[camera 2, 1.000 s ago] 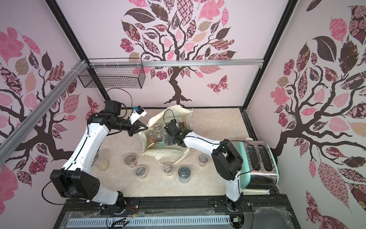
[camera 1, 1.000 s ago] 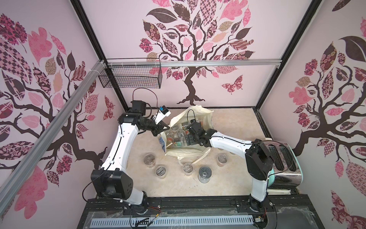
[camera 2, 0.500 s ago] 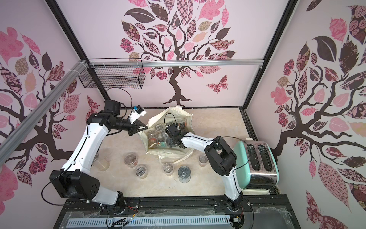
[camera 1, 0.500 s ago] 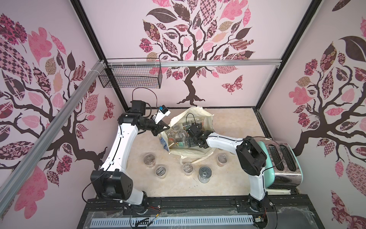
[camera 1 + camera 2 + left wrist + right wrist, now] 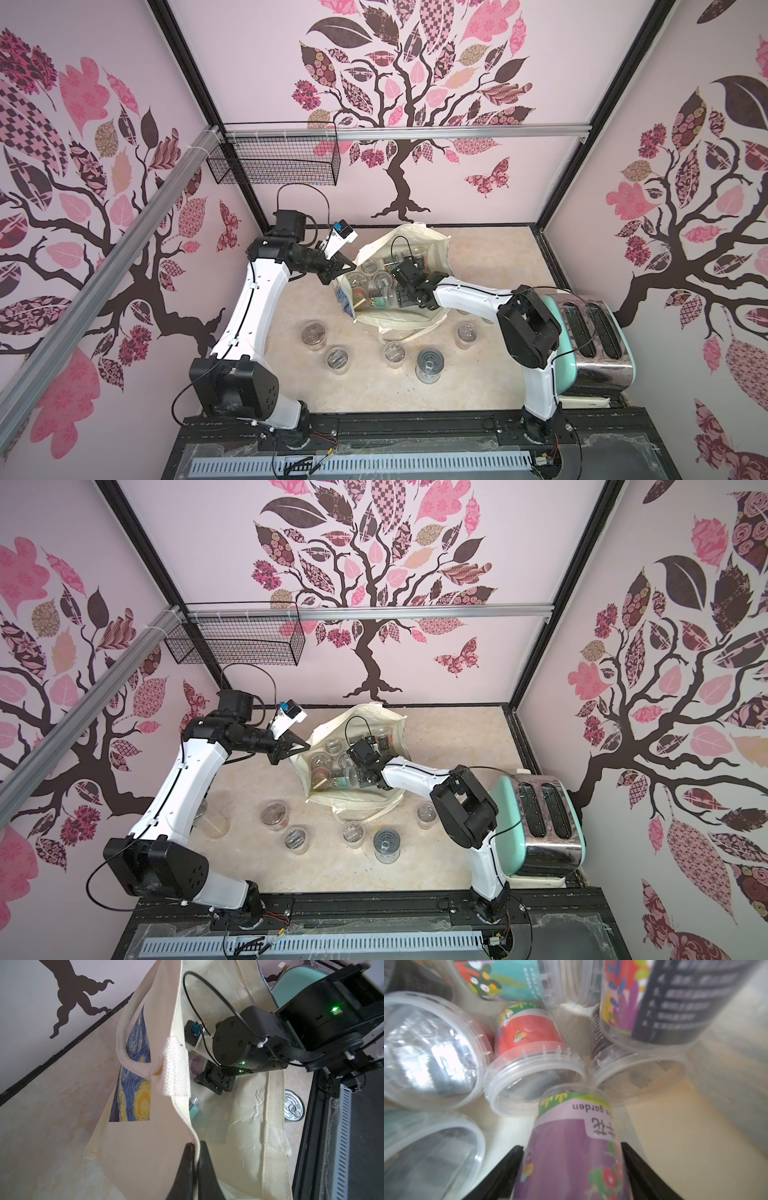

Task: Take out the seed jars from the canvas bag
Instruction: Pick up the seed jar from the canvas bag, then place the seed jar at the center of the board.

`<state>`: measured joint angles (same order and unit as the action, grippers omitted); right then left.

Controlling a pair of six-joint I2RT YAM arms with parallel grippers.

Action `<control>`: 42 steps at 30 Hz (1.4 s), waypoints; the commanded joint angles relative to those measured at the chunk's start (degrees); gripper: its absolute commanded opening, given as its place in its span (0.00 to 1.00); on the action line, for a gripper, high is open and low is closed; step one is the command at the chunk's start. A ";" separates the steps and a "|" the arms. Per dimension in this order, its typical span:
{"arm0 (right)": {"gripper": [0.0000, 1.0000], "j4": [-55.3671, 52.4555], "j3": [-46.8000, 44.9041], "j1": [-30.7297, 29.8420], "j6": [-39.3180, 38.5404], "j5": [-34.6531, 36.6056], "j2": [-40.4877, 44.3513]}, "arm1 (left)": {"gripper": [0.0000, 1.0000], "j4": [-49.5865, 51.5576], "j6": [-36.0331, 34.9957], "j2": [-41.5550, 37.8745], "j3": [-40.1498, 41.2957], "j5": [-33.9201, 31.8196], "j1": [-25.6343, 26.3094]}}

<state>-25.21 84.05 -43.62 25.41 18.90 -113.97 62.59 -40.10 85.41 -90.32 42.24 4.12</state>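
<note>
Four seed jars (image 5: 311, 332) stand upright on the table (image 5: 490, 266) in front of the canvas bag (image 5: 434, 253), beside a tin can (image 5: 430, 365), all where they were a second ago. The bag sits toward the back of the table with its mouth gaping upward, and more seed jars lie heaped inside it, mostly tipped on their sides. The left gripper (image 5: 195, 1148) has not moved: its fingers stay pressed together on the bag's left rim, pinching the canvas and holding the mouth open. The change is on the right arm. Its elbow has swung in toward the bag, and the right gripper (image 5: 571, 1148) now reaches in among the jars. Its fingers (image 5: 510, 1159), spread wide a second ago, have narrowed around a purple-labelled seed jar (image 5: 571, 1174) that lies on its side between them. They sit right at its walls, but whether they already squeeze it I cannot tell. Just past that jar lies a red-labelled seed jar (image 5: 527, 1039) among several clear ones. A mint toaster (image 5: 590, 332) stands at the table's right edge, unmoved.
</note>
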 commanded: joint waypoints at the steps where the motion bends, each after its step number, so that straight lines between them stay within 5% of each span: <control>1: 0.75 -5.30 2.80 0.89 0.39 -3.02 6.56 | 0.00 -0.49 0.83 -1.25 -1.20 -0.03 0.19; 14: 0.75 -20.17 5.72 2.68 -7.13 -17.58 20.85 | 0.00 -1.63 2.18 0.87 -2.26 -3.95 0.02; 27: 0.75 -43.62 8.04 5.50 -9.42 -23.15 32.63 | 0.00 -2.24 6.78 3.98 -5.35 -10.00 -0.37; 31: 0.75 -43.72 0.48 5.55 -8.78 -26.16 38.54 | 0.00 -2.82 9.35 5.13 -7.32 -13.13 -0.64; 42: 0.73 -37.18 -19.51 5.50 -4.34 -19.69 44.59 | 0.00 -2.32 10.64 6.18 -7.80 -11.47 -0.65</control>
<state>-64.10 69.08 -37.91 18.68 -3.79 -71.44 58.96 -30.61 91.39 -97.73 31.53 3.75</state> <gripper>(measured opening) 0.730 0.054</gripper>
